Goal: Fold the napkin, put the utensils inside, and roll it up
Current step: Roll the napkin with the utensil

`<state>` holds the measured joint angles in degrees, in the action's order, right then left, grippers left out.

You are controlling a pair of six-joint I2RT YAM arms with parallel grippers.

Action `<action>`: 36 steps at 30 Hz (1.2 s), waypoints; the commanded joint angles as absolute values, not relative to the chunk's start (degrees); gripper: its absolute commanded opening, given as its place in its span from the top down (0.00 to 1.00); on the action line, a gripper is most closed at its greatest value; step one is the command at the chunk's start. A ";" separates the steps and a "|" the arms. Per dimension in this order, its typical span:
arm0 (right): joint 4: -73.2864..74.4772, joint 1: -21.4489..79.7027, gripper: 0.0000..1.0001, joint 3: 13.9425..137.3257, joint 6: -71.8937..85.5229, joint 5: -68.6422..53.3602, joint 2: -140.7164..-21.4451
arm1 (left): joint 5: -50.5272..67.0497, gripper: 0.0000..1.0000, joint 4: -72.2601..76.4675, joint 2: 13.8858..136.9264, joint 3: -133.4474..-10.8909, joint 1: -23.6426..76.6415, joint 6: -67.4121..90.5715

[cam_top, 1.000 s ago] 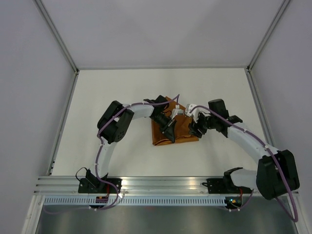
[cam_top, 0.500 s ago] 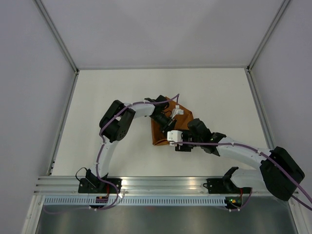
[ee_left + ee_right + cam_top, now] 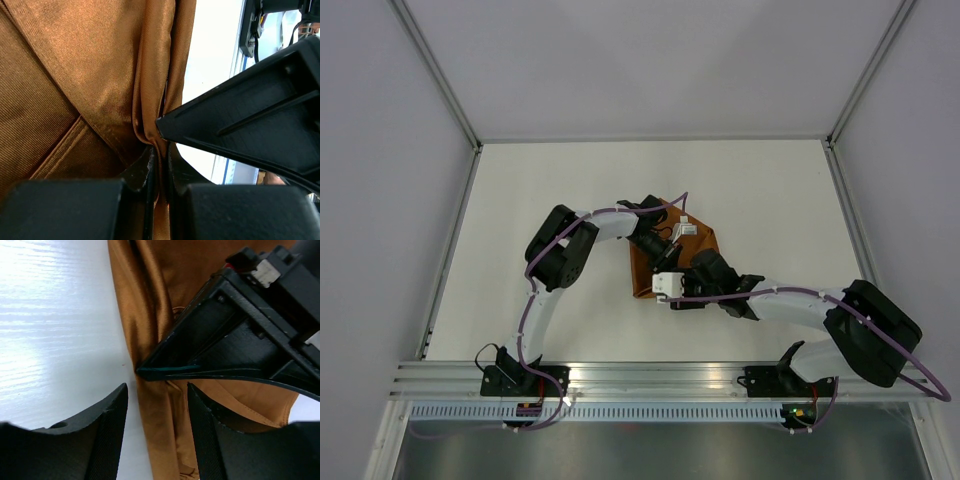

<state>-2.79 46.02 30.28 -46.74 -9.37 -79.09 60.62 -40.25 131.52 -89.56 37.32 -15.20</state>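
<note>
Napkin [image 3: 90, 75] fold apparently between left fingers [image 3: 75, 210]

You've got the left gripper [image 3: 159, 161] pinched on a napkin [image 3: 90, 75] fold. The right finger [image 3: 235, 120] touches that fold with its tip.

Napkin [image 3: 643, 275]: rust-brown cloth with a slight sheen, folded into overlapping layers.
Location: flat on the white table [image 3: 540, 180], near its middle.
Edge: one side gathered into a raised ridge, pinched in the left gripper [image 3: 160, 150].

No readable text, label or number anywhere.
</note>
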 commanded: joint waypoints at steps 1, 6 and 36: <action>-6.59 46.32 0.43 30.59 -47.64 -7.91 -79.01 | 58.09 0.98 -40.43 133.42 -90.44 37.27 -14.94; -4.75 46.32 0.46 31.90 -48.08 -8.96 -81.73 | 58.18 0.98 -40.87 133.24 -90.70 37.27 -15.29; 18.09 37.72 0.84 43.06 -47.28 -26.71 -90.26 | 55.47 0.75 -30.77 120.06 -91.85 33.67 -4.93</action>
<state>11.49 39.46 41.47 -47.70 -20.86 -87.96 58.04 -36.18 125.71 -90.17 34.74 -9.63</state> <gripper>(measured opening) 0.273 0.245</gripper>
